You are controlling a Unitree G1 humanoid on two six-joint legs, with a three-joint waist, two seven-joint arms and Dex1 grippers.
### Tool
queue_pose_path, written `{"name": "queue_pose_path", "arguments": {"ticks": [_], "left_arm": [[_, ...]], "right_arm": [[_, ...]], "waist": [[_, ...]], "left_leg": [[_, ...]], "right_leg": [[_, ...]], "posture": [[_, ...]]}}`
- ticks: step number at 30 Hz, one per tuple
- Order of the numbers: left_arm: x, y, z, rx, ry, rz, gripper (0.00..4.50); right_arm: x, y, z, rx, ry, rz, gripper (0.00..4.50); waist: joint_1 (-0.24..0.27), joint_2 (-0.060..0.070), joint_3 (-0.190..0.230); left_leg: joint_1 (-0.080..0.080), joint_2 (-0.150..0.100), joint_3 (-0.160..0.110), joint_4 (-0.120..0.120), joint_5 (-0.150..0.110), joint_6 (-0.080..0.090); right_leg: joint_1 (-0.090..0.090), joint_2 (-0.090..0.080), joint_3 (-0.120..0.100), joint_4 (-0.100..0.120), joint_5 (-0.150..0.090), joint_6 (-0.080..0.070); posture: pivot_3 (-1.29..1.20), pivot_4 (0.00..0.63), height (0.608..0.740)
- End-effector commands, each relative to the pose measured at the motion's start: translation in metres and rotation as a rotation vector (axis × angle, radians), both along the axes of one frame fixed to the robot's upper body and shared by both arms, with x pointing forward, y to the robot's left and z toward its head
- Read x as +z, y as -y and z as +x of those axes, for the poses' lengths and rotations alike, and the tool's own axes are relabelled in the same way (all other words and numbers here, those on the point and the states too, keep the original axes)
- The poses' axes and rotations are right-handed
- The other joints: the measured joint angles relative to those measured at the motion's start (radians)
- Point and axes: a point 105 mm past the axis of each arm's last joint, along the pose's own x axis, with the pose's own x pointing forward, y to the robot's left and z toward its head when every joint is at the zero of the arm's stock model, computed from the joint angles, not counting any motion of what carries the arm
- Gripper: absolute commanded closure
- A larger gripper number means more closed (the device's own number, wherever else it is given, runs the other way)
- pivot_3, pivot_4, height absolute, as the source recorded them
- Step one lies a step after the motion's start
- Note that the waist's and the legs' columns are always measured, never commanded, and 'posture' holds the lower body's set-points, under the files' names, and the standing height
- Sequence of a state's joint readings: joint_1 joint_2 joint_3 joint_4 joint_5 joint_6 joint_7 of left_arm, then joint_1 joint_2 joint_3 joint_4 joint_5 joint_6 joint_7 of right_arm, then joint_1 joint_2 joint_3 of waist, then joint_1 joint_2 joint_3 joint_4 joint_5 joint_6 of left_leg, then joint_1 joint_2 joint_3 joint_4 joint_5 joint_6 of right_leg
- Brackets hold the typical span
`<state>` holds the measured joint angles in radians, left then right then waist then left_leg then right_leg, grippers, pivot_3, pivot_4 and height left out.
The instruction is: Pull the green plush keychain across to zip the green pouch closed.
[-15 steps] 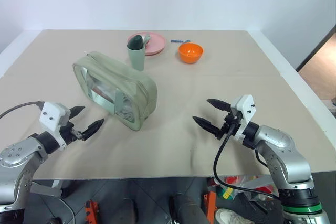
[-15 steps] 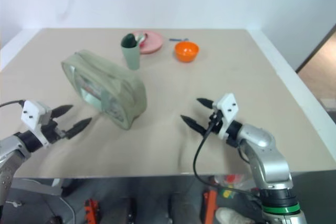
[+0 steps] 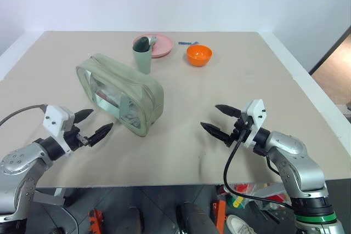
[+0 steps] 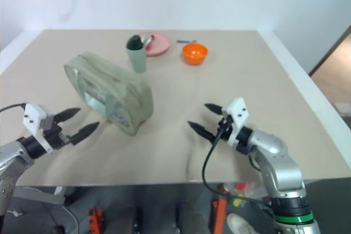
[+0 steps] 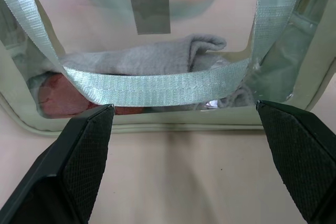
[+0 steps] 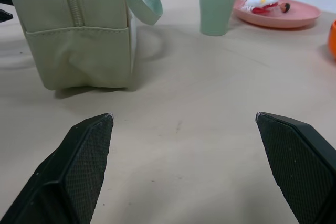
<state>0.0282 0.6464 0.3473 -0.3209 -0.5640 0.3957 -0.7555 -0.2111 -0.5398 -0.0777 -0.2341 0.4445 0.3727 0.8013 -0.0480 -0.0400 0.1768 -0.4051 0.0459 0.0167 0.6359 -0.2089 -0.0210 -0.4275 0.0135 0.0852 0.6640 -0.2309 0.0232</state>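
The green pouch (image 3: 118,91) lies on the tan table, left of centre, with its clear window panel and strap handle (image 5: 157,85) facing my left gripper. Grey and red items show through the window. Its zipped end panel (image 6: 79,24) faces my right gripper. The green plush keychain is out of view. My left gripper (image 3: 101,120) hovers open just in front of the pouch's near-left side, fingers pointing at the strap. To the pouch's right, my right gripper (image 3: 209,116) stands open over bare table, well apart from it.
Behind the pouch stands a pale green cup (image 3: 143,58) with a dark green object in it. Further back lie a pink plate (image 3: 162,45), an orange bowl (image 3: 198,55) and a small blue item (image 3: 188,43). The table's front edge (image 3: 181,186) runs just below both grippers.
My left gripper has edged slightly closer to the pouch. The right gripper and the pouch have stayed put.
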Motion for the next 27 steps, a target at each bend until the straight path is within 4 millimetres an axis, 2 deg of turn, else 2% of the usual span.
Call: {"name": "queue_pose_path", "arguments": {"ticks": [1,5,8,10,13,16,23,24,25,26,27], "left_arm": [[0.022,0.009,-0.011,-0.099,0.046,0.004,0.02],[0.034,0.022,-0.028,-0.248,0.001,-0.006,0.02],[0.039,0.032,-0.036,-0.331,-0.034,-0.003,0.02],[0.041,0.037,-0.039,-0.356,-0.044,-0.004,0.02],[0.044,0.045,-0.039,-0.378,-0.038,-0.008,0.02],[0.047,0.052,-0.039,-0.388,-0.024,-0.013,0.02],[0.048,0.053,-0.038,-0.367,-0.005,-0.003,0.02],[0.048,0.053,-0.037,-0.364,-0.002,-0.003,0.0],[0.048,0.053,-0.036,-0.36,0.0,-0.003,0.0],[0.048,0.054,-0.036,-0.358,0.002,-0.004,0.0],[0.047,0.055,-0.035,-0.358,0.003,-0.005,0.0]], "right_arm": [[0.032,-0.014,-0.003,0.066,0.039,0.07,0.0],[0.06,-0.047,-0.002,0.193,0.043,0.061,0.0],[0.083,-0.08,0.013,0.224,0.068,0.102,0.0],[0.09,-0.094,0.023,0.223,0.068,0.124,0.0],[0.087,-0.113,0.039,0.224,0.061,0.115,0.0],[0.078,-0.129,0.046,0.247,0.068,0.079,0.0],[0.068,-0.138,0.05,0.283,0.031,0.074,0.0],[0.069,-0.14,0.05,0.287,0.026,0.082,0.59],[0.071,-0.142,0.05,0.295,0.023,0.093,0.68],[0.072,-0.145,0.05,0.307,0.022,0.1,0.96],[0.074,-0.147,0.049,0.313,0.026,0.107,1.48]], "waist": [[-0.001,0.0,0.0],[-0.008,0.002,0.002],[-0.013,0.002,0.002],[-0.016,0.002,0.002],[-0.016,0.001,0.002],[-0.014,0.001,0.002],[-0.01,0.002,0.002],[-0.01,0.002,0.002],[-0.011,0.002,0.002],[-0.012,0.002,0.002],[-0.012,0.002,0.002]], "left_leg": [[0.0,0.0,0.0,0.0,0.0,0.0],[0.0,0.001,0.002,0.0,0.0,0.0],[0.0,0.002,0.001,0.0,0.0,0.0],[-0.001,0.003,0.001,0.0,0.0,0.0],[-0.003,0.003,-0.001,0.0,0.0,0.0],[-0.008,0.003,-0.001,0.0,0.0,0.0],[-0.015,0.002,-0.002,0.0,0.0,0.0],[-0.015,0.002,-0.002,0.0,0.0,0.0],[-0.014,0.003,-0.003,0.0,0.0,0.0],[-0.014,0.003,-0.003,0.0,0.0,0.0],[-0.014,0.003,-0.002,0.001,0.0,0.0]], "right_leg": [[0.0,0.0,0.0,0.0,0.0,0.0],[-0.002,0.0,0.001,0.0,0.001,-0.001],[-0.002,0.002,0.0,0.001,0.001,-0.001],[-0.005,0.003,0.0,0.002,0.002,-0.002],[-0.006,0.004,-0.001,0.002,0.003,0.001],[-0.01,0.003,-0.001,0.002,0.003,0.003],[-0.015,0.003,-0.001,0.002,0.004,0.004],[-0.015,0.003,-0.002,0.002,0.004,0.004],[-0.015,0.003,-0.002,0.002,0.004,0.004],[-0.015,0.003,-0.002,0.002,0.004,0.003],[-0.015,0.004,-0.002,0.002,0.005,0.003]], "posture": [[0.0,0.15,0.74],[0.0,0.15,0.74],[0.0,0.15,0.74],[0.0,0.15,0.74],[0.0,0.15,0.74],[0.0,0.15,0.74],[0.0,0.15,0.74],[0.0,0.15,0.74],[0.0,0.15,0.74],[0.0,0.15,0.74],[0.0,0.15,0.74]]}}
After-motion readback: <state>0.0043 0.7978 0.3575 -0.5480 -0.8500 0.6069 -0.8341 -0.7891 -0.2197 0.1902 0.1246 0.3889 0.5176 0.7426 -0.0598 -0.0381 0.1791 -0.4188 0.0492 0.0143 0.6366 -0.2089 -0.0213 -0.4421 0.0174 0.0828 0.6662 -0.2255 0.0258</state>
